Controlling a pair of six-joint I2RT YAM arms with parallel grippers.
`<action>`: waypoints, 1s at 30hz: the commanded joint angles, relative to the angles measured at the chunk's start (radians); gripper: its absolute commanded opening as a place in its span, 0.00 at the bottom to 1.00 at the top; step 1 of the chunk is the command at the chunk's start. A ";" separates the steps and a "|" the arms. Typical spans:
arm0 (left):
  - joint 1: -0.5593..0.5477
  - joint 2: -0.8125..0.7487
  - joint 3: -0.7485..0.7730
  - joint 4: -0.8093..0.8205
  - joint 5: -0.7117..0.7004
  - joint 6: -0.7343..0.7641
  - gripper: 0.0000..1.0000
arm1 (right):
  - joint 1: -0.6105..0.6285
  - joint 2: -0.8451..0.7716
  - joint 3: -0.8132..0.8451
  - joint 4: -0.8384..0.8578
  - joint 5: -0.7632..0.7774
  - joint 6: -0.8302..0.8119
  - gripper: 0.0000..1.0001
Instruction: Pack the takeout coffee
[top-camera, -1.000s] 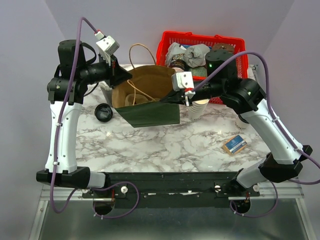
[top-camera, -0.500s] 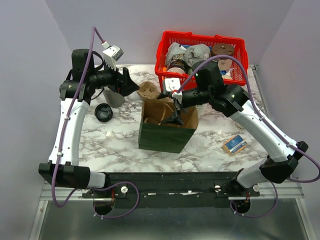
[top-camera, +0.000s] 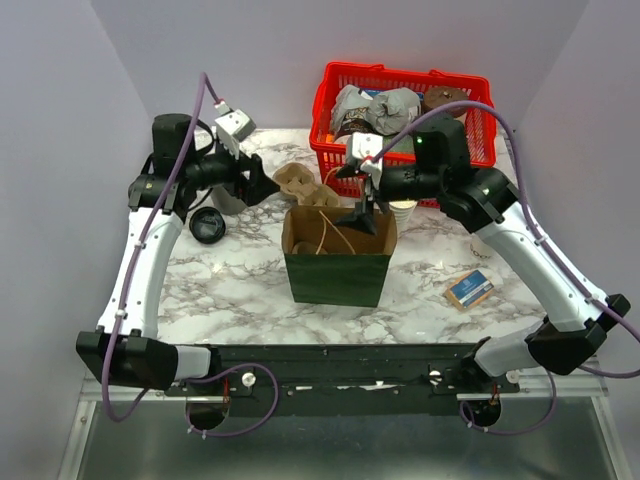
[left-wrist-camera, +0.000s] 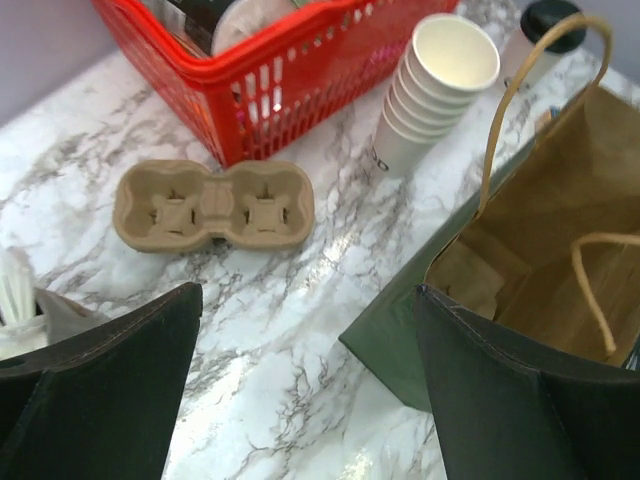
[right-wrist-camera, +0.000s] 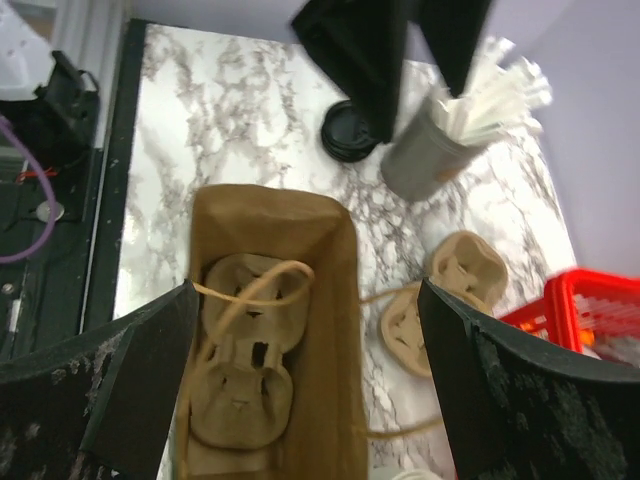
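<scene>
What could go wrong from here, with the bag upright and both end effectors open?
1. The right end effector hovers at the rear rim of the paper bag; it could snag a handle loop and tip the bag.
2. That loop lies over the cup carrier inside, so cups lowered in might catch.
3. The left end effector is close to the stirrer holder and could knock it over.

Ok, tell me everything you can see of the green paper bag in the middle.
The dark green paper bag stands upright and open at the middle of the white marble table, its inside plain brown kraft. Two thin tan loop handles show, one drooping into the mouth. A brown moulded-pulp cup carrier lies flat on its bottom. The right gripper hangs over its rear rim, jaws open; nothing grips it.
</scene>
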 joint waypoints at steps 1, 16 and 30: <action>-0.050 0.065 -0.004 -0.061 0.133 0.229 0.88 | -0.096 -0.038 -0.008 0.052 -0.016 0.132 0.98; -0.242 0.262 0.122 -0.181 0.103 0.380 0.65 | -0.169 -0.172 -0.120 0.061 0.029 0.127 0.99; -0.245 0.124 0.087 -0.364 0.069 0.451 0.00 | -0.198 -0.182 -0.160 0.090 0.063 0.123 0.99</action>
